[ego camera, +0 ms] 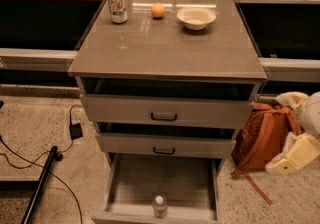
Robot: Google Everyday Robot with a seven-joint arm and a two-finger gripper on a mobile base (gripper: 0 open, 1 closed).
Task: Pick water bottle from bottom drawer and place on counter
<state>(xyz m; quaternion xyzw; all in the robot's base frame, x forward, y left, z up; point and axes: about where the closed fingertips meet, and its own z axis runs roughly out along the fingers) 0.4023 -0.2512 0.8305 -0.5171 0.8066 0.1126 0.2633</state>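
The water bottle [159, 206] stands upright with its white cap up inside the open bottom drawer [165, 178] of the drawer cabinet, at the middle of the drawer's front wall. On the table [170, 48], the cabinet's grey-brown top slab, a soda can [117, 5], an orange [158, 10] and a pale bowl [196, 18] stand in a row along the cabinet's far edge. The cream-coloured gripper [289, 159] hangs to the right of the cabinet, well apart from it and just beside an orange backpack [262, 135] on the floor; its fingers are apart.
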